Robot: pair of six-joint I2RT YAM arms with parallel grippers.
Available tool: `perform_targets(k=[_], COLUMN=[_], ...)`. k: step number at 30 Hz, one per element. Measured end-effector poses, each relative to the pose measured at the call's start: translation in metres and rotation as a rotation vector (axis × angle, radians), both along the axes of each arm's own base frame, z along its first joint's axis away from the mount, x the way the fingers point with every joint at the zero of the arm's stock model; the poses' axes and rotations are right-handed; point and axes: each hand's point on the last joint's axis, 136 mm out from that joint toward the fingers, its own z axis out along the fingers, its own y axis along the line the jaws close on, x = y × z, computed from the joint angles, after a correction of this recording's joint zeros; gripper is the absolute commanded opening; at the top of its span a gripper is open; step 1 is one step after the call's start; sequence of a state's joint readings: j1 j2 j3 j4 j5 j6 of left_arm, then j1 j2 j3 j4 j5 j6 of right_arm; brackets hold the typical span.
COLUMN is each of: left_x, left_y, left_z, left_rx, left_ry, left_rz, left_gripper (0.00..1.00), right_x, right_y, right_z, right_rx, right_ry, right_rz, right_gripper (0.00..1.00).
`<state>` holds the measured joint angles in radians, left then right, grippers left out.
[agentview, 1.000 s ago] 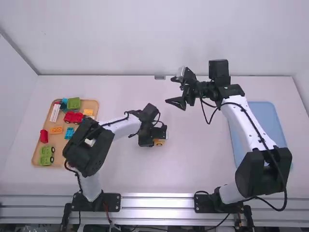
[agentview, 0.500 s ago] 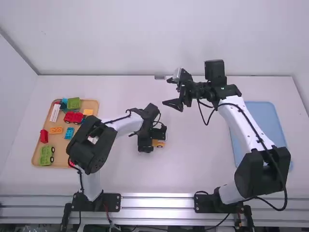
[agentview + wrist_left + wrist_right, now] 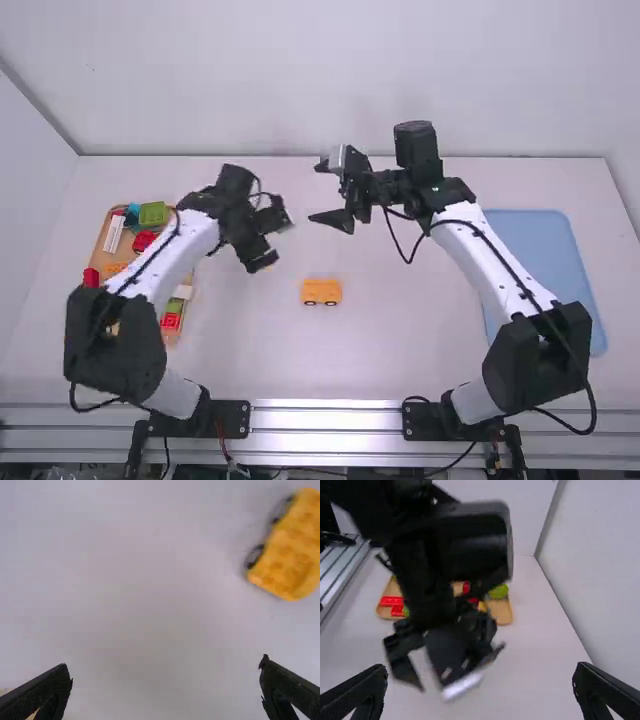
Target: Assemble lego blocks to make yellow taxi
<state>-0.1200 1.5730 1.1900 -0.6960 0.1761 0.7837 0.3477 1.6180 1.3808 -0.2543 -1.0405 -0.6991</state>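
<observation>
A yellow-orange block car on dark wheels stands on the table near the middle; the left wrist view has the same yellow car, studs on top. Left of it and farther from the camera, my left gripper is over the table, and in its wrist view the left gripper is open with nothing between its fingers. Beyond the car, my right gripper is held in the air; from its own wrist, the right gripper is wide open and holds nothing.
A tan tray at the left holds several red, green, blue, orange and white blocks, partly under the left arm. A blue tray lies at the right. The left arm stands before the right wrist camera.
My left gripper has left the yellow car and moved left and away from the camera; the car stays behind on the table. My right gripper has shifted left.
</observation>
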Motion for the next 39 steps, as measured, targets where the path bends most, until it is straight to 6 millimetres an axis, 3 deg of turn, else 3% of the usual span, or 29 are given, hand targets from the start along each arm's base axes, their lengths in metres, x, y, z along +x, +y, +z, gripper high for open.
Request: perform_targets(k=[1, 4, 8, 14, 18, 22, 28, 31, 34, 39], left_x=[0.001, 0.006, 0.003, -0.001, -0.008, -0.026, -0.049, -0.057, -0.057, -0.041], left_y=[0.008, 0.061, 0.104, 0.118, 0.132, 0.154, 0.164, 0.185, 0.199, 0.217], left_z=[0.002, 0.012, 0.022, 0.028, 0.019, 0.004, 0.001, 0.008, 0.013, 0.019], left_rx=[-0.015, -0.111, -0.221, -0.317, -0.327, -0.277, -0.183, -0.122, -0.112, -0.102], left_ry=[-0.006, -0.054, -0.101, -0.152, -0.163, -0.154, -0.108, -0.124, -0.122, -0.057], left_rz=[0.04, 0.357, 0.745, 1.037, 1.209, 1.406, 1.512, 1.646, 1.715, 1.726], left_gripper=[0.99, 0.99, 0.99, 0.99, 0.99, 0.99, 0.99, 0.99, 0.99, 0.99], right_x=[-0.001, -0.006, -0.009, -0.008, -0.005, -0.003, 0.0, 0.002, 0.001, -0.001], right_y=[0.002, 0.009, 0.017, 0.022, 0.022, 0.02, 0.016, 0.014, 0.015, 0.017], right_z=[0.0, 0.001, 0.0, -0.004, -0.006, -0.006, -0.007, -0.007, -0.007, -0.008], right_rx=[0.001, 0.003, -0.008, -0.035, -0.043, -0.048, -0.051, -0.051, -0.05, -0.052], right_ry=[-0.001, -0.005, -0.01, -0.021, -0.026, -0.024, -0.021, -0.021, -0.021, -0.02], right_rz=[0.005, 0.024, 0.025, 0.0, -0.013, -0.025, -0.037, -0.042, -0.04, -0.032], right_gripper=[0.99, 0.98, 0.99, 0.99, 0.98, 0.99, 0.99, 0.99, 0.99, 0.98])
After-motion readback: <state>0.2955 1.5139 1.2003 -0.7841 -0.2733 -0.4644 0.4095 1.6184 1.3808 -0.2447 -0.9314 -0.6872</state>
